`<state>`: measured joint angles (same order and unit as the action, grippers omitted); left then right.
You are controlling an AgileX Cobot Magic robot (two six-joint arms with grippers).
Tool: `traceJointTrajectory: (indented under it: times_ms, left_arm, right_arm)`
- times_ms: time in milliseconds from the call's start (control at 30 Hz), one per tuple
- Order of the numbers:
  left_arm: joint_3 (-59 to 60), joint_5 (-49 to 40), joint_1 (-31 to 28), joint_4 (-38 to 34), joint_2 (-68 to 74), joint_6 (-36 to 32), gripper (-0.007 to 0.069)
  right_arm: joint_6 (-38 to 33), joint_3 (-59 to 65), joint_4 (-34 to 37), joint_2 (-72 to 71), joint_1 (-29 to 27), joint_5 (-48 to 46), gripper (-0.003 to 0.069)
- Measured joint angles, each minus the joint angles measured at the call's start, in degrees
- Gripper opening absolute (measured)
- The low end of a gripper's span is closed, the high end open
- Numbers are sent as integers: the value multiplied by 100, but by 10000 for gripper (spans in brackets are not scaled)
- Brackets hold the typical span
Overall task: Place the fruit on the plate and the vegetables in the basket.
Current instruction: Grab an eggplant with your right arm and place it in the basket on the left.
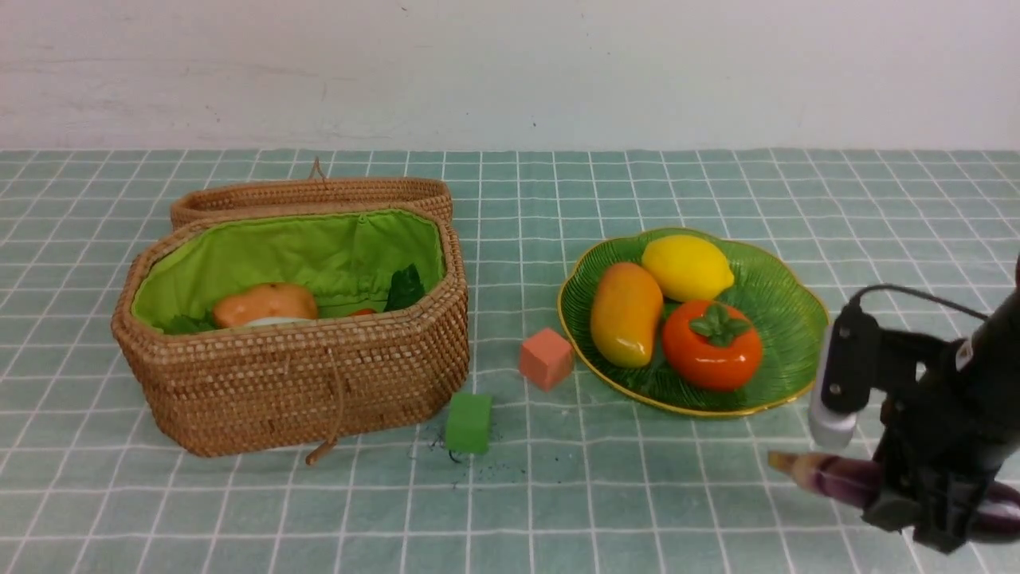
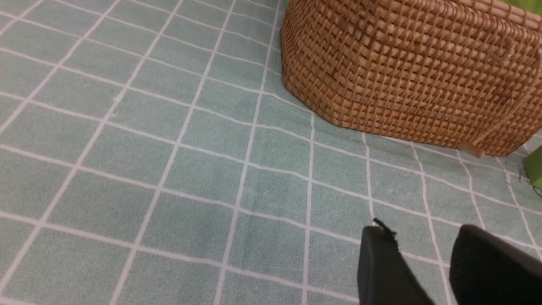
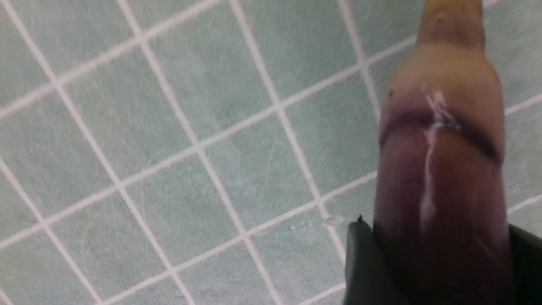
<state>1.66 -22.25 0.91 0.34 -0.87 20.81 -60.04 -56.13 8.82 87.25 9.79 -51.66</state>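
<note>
the right gripper point(image 1: 916, 510) sits low at the near right of the table, its fingers point(image 3: 360, 262) pinched on the purple eggplant point(image 3: 440, 178) — the stem end pokes out toward the robot's left. the left gripper point(image 2: 423, 271) shows only in its wrist view, its two dark fingers standing a little apart with only cloth showing between them, near the front wall of the basket point(image 2: 406, 72). just beyond the right gripper, the green plate point(image 1: 785, 299) holds the lemon point(image 1: 687, 267), the mango point(image 1: 626, 312) and the persimmon point(image 1: 712, 344) — all three close together. between plate and basket lie a pink cube point(image 1: 546, 359) and a green cube point(image 1: 468, 422). inside the open basket, a brown potato point(image 1: 263, 303) rests among green leaves.
</note>
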Motion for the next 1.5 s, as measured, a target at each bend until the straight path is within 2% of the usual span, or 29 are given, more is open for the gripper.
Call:
traceJointTrajectory:
  times_ms: [200, 367, 600, 633, 700, 800, 1100, 1333, 1433, 1500]
  left_arm:
    - [0, 0, 0, 0, 0, 0, 239]
    - [0, 0, 0, 0, 0, 0, 239]
    - [0, 0, 0, 0, 0, 0, 239]
    - [0, 0, 0, 0, 0, 0, 239]
    - [0, 0, 0, 0, 0, 0, 239]
    - [0, 0, 0, 0, 0, 4, 239]
    - [0, 0, 0, 0, 0, 4, 239]
    - [0, 0, 0, 0, 0, 4, 239]
    - [0, 0, 0, -34, 0, 4, 239]
    - [0, 0, 0, 0, 0, 4, 239]
  right_arm:
    - [13, -1556, 852, 21, 60, -756, 351]
    - [54, -2479, 1682, 118, 465, -635, 351]
    - [-115, -3536, 3051, 902, 1387, 710, 351]
    - [-375, -3704, 3378, 1174, 1638, 1088, 351]
    - [-661, -3855, 3689, 1432, 1796, 1409, 351]
    - [-1610, -4265, 4310, 2322, 2356, 2141, 351]
    - [-3061, -4830, 4632, 3626, 3125, 3102, 351]
    - [-3263, -4860, 4793, 3730, 3224, 3342, 352]
    - [-3263, -4866, 4892, 3730, 3224, 3364, 394]
    - [-3244, -4866, 4926, 3730, 3224, 3366, 491]
